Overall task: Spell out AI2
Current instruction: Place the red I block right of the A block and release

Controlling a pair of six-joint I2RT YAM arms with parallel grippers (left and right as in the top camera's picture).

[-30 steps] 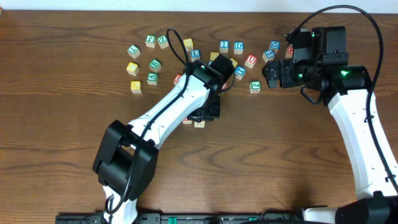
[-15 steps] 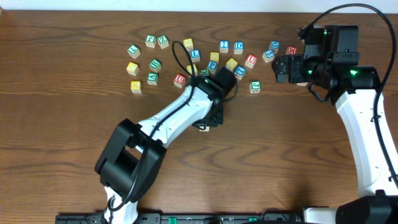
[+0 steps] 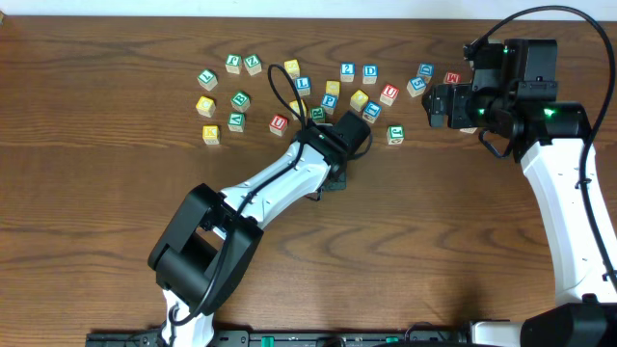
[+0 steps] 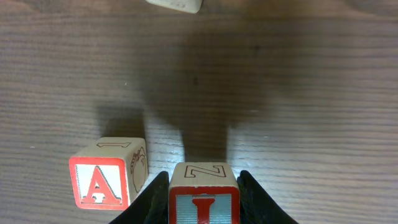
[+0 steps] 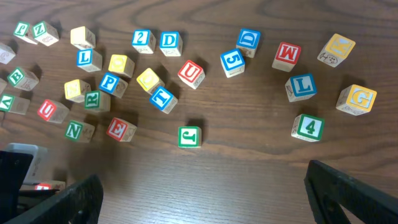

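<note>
Tabletop (image 3: 96, 193): brown wood grain; letter blocks (image 3: 205, 105) scattered along far side.
Left jaws: clamped on I block (image 4: 204, 200), just beside A block (image 4: 99, 182).
Right jaws: wide, empty.
2 block (image 5: 142, 40): among scatter.

Overhead: was bright, evenly lit from above; only faint soft shadows on table (image 3: 96, 193). Left wrist: was dimmer; broad dark shadow lay across wood beyond I block (image 4: 204, 202); pale block (image 4: 175, 5) at top edge was cropped, soft. Right wrist: letter blocks (image 5: 191, 73) were crisp.
</note>
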